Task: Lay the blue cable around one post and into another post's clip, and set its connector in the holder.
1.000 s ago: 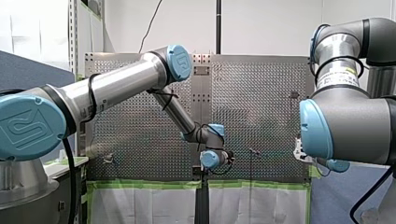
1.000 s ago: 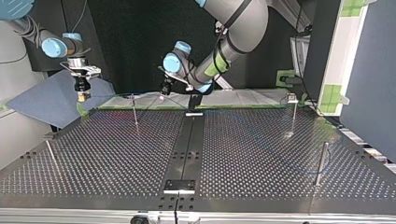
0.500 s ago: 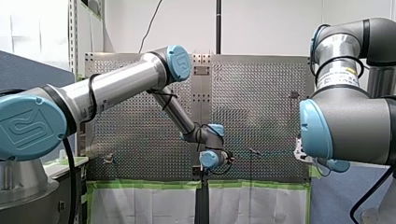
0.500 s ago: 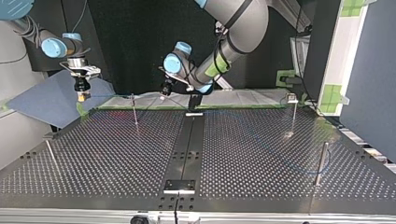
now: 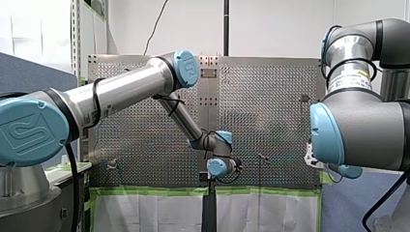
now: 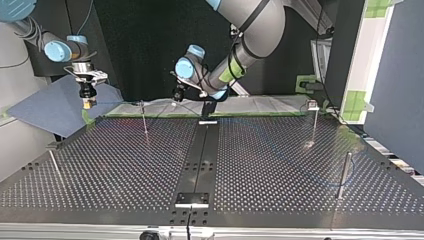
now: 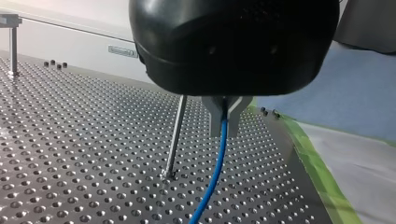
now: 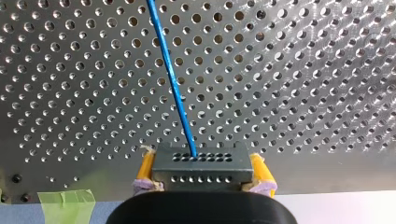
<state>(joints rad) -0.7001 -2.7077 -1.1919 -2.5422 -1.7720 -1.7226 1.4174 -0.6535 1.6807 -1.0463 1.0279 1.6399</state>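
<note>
My left gripper point(image 7: 225, 125) pinches the blue cable point(image 7: 214, 173) just beside a thin post point(image 7: 174, 136).
My right gripper point(image 8: 202, 173) squeezes the dark connector point(image 8: 201, 161) with yellow pads point(image 8: 145, 167); only the top view shows both grippers, one on each side of that post.

Bg: white wall point(image 5: 280, 24), blue partition point(image 5: 29, 72)

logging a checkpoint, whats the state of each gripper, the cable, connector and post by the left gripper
left gripper, shut on the blue cable
right gripper, shut on the connector
blue cable, straight out of the connector
connector, held off the table
post, upright, cable beside it
</note>
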